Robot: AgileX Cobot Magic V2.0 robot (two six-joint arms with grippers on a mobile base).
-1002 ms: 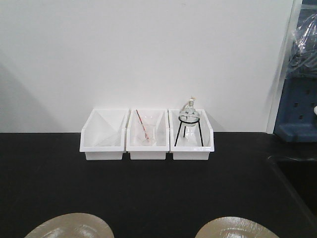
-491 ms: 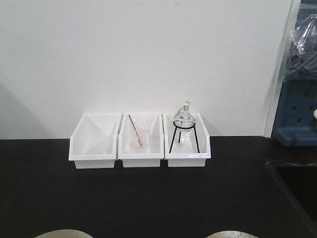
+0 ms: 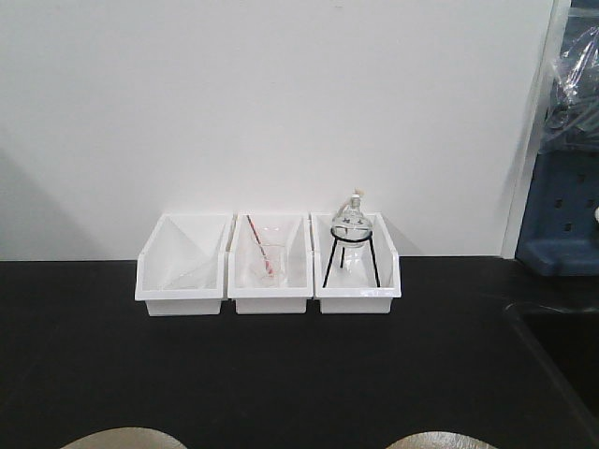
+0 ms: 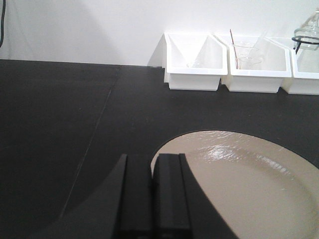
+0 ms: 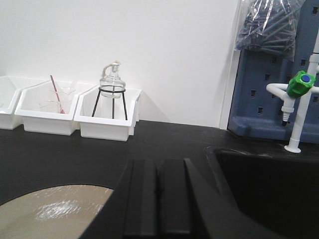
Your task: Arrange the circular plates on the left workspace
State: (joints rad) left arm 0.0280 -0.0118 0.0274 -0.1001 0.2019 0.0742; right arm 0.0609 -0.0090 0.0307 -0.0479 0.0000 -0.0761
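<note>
Two plates (image 3: 126, 438) (image 3: 440, 441) lower, three bins (image 3: 270, 281)

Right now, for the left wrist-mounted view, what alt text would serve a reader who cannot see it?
The left arm's closed black gripper hangs at the left edge of a glossy tan round plate on the matte black countertop. A row of white plastic bins stands against the white wall.
</note>
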